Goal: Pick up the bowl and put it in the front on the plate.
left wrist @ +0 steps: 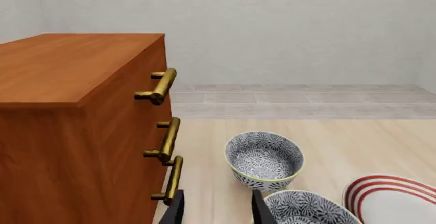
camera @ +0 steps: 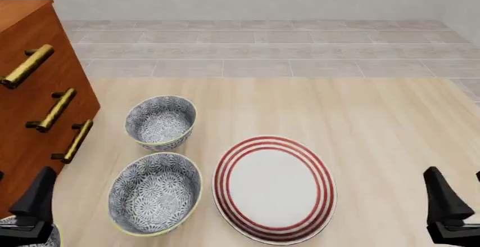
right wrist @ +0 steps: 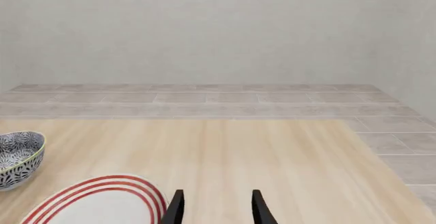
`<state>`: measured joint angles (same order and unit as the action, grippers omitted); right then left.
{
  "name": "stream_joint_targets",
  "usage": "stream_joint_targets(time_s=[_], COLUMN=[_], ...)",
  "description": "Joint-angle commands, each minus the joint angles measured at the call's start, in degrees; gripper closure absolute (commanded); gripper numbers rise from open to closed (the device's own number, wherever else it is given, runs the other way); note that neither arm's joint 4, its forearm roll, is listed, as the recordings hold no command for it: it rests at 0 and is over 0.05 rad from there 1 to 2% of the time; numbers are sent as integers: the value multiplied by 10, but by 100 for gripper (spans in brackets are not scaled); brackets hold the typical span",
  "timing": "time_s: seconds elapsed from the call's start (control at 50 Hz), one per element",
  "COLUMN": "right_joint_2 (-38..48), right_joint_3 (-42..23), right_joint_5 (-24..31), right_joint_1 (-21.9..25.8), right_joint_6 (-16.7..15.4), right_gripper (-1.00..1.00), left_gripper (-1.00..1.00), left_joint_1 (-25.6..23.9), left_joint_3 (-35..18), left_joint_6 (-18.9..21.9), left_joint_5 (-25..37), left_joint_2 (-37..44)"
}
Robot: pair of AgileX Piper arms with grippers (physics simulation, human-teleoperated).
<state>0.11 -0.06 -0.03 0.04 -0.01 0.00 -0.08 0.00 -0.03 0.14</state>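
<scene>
Two matching blue-and-white floral bowls stand left of the plate (camera: 274, 188), a white one with red rings. One bowl (camera: 161, 122) is farther back, the other bowl (camera: 155, 193) is nearer and close beside the plate. My left gripper (camera: 19, 202) is low at the front left, open and empty, with both bowls ahead of it. In the left wrist view the far bowl (left wrist: 264, 160), near bowl (left wrist: 310, 209) and plate (left wrist: 395, 203) lie beyond the gripper (left wrist: 218, 211). My right gripper (camera: 459, 202) is open and empty, right of the plate (right wrist: 95, 203).
A wooden drawer cabinet (camera: 30, 106) with brass handles (camera: 56, 110) stands along the left, close to the far bowl. The rim of a third patterned bowl (camera: 34, 237) shows under my left gripper at the bottom-left corner. The table ends at a tiled floor (camera: 262, 50) behind.
</scene>
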Motion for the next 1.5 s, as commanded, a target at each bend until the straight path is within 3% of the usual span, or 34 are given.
stream_joint_targets(time_s=[0.02,0.2,0.38,0.46,0.58,0.74,1.02,1.04,1.3,1.34,1.38,1.5], right_joint_2=[4,40,23,89,144,277,411,419,511,540,555,593], right_joint_3=[-2,0,-1,-8,-31,-81,-174,-183,-229,-239,-258,-300], right_joint_5=[-1,-36,-13,-71,-103,-165,-181,-179,-191,-194,-185,-169], right_joint_1=[2,5,13,25,44,113,172,180,238,258,268,293], right_joint_6=[1,2,-8,-6,-13,-28,-30,-11,-30,-63,-43,-31], right_gripper=[-100,-100,-100,-100,-100,-100,-100,-100,-100,-100,-100,-100], left_gripper=[-100,-100,-100,-100,-100,-100,-100,-100,-100,-100,-100,-100], left_joint_1=[0,0,0,0,0,0,0,0,0,0,0,0], left_joint_3=[-2,-2,-2,-2,-2,-2,-2,-2,-2,-2,-2,-2], left_joint_6=[0,0,0,0,0,0,0,0,0,0,0,0], left_joint_5=[-1,-1,-1,-1,-1,-1,-1,-1,-1,-1,-1,-1], left_joint_2=[3,3,3,3,3,3,3,3,3,3,3,3])
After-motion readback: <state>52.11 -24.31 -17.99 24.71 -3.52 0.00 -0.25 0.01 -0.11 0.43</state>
